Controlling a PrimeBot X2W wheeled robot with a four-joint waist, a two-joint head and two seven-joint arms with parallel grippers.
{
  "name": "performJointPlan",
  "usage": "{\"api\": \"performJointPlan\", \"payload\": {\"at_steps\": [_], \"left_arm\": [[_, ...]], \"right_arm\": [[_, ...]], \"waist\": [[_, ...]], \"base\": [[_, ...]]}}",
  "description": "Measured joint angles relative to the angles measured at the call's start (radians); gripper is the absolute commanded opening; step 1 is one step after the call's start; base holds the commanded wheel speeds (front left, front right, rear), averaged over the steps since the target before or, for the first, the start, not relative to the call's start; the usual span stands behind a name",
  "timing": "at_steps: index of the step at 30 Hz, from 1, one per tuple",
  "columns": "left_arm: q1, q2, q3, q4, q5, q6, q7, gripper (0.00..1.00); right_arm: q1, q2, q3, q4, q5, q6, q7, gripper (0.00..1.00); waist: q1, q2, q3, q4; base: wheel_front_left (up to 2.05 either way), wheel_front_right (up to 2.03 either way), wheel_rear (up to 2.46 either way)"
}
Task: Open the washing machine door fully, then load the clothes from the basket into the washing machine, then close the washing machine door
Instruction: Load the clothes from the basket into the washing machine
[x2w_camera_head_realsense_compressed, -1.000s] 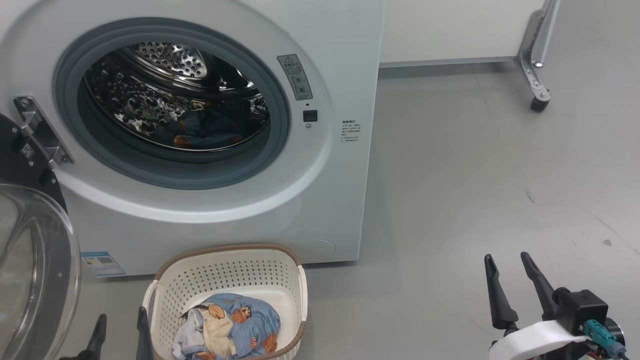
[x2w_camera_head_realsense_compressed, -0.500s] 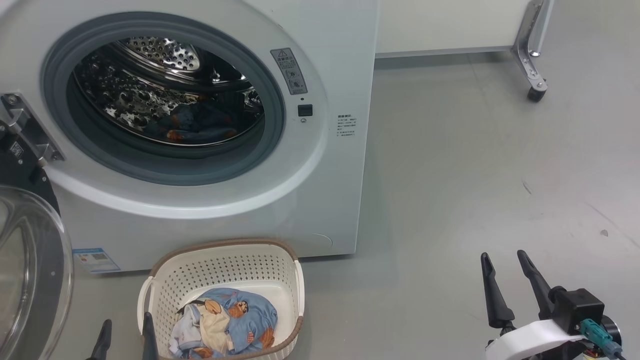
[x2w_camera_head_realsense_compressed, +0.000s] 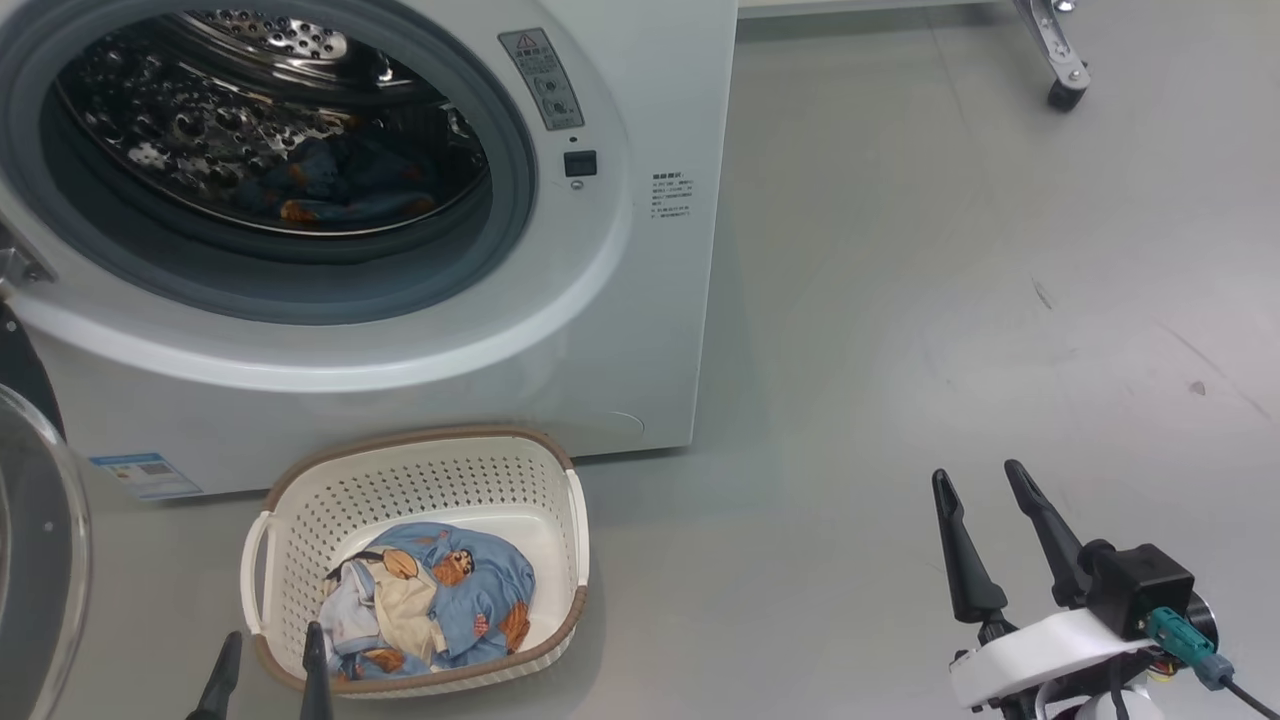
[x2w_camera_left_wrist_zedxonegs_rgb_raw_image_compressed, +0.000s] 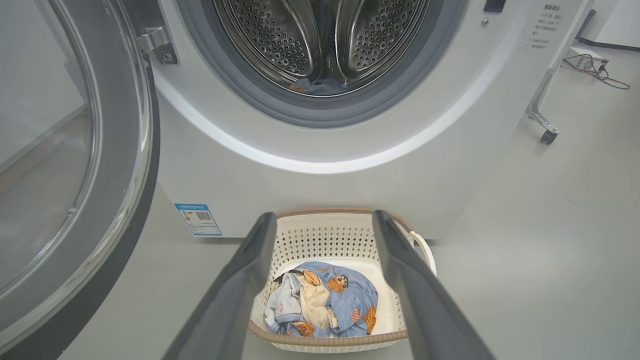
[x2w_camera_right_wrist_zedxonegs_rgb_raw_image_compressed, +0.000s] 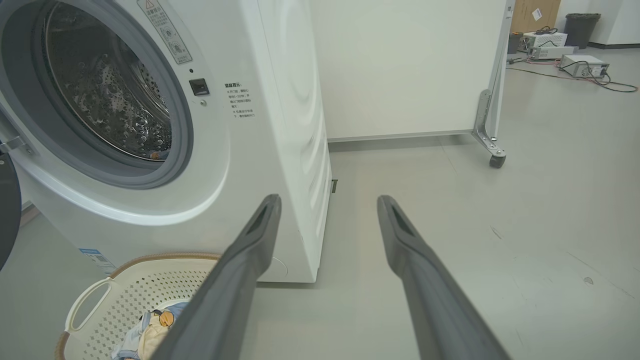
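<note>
The washing machine (x2w_camera_head_realsense_compressed: 640, 300) stands with its drum exposed, and some blue fabric (x2w_camera_head_realsense_compressed: 330, 190) lies inside the drum. The washing machine door (x2w_camera_left_wrist_zedxonegs_rgb_raw_image_compressed: 125, 150) is swung open to the left, its glass dome facing out. On the floor before the machine sits the basket (x2w_camera_head_realsense_compressed: 420, 440) with the clothes (x2w_camera_head_realsense_compressed: 430, 600), a light blue printed bundle, in it. My left gripper (x2w_camera_head_realsense_compressed: 270, 645) hovers open at the basket's near rim, its fingers framing the clothes (x2w_camera_left_wrist_zedxonegs_rgb_raw_image_compressed: 325, 300) in the left wrist view. My right gripper (x2w_camera_head_realsense_compressed: 977, 480) is open and empty over bare floor, well right of the basket.
A white panel on a metal leg with a castor (x2w_camera_right_wrist_zedxonegs_rgb_raw_image_compressed: 492, 150) stands behind the machine's right side. Electronic boxes and cables (x2w_camera_right_wrist_zedxonegs_rgb_raw_image_compressed: 580, 65) lie on the floor far back right. Grey floor stretches to the right of the machine.
The head camera has tilted down and turned, so the machine and basket sit higher and further left in view. Both grippers stay open; the left fingertips show a little more.
</note>
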Motion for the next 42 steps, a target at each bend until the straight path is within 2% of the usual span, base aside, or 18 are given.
{"api": "performJointPlan", "payload": {"at_steps": [12,26,39,42], "left_arm": [[-0.106,0.031,-0.015,0.057,0.001,-0.002,0.087,1.00],[-0.298,0.048,-0.007,0.235,-0.053,-0.030,0.291,1.00],[-0.538,0.068,-0.017,0.377,-0.083,-0.046,0.413,1.00],[-0.581,0.092,-0.012,0.416,-0.082,-0.046,0.439,1.00]], "right_arm": [[-0.077,-0.001,0.036,-0.026,0.009,0.000,0.000,1.00],[-0.164,-0.001,0.072,-0.050,0.018,-0.001,0.000,1.00],[-0.227,-0.003,0.091,-0.053,-0.011,-0.002,0.000,1.00],[-0.254,-0.003,0.100,-0.058,-0.016,-0.002,0.000,1.00]], "waist": [[0.0000,0.0000,0.118,-0.046],[0.0002,0.0000,0.298,-0.091],[0.0002,0.0000,0.483,-0.086],[0.0003,0.0000,0.526,-0.081]], "base": [[0.00,0.00,0.00],[0.00,0.00,0.00],[0.00,0.00,0.00],[0.00,0.00,0.00]]}}
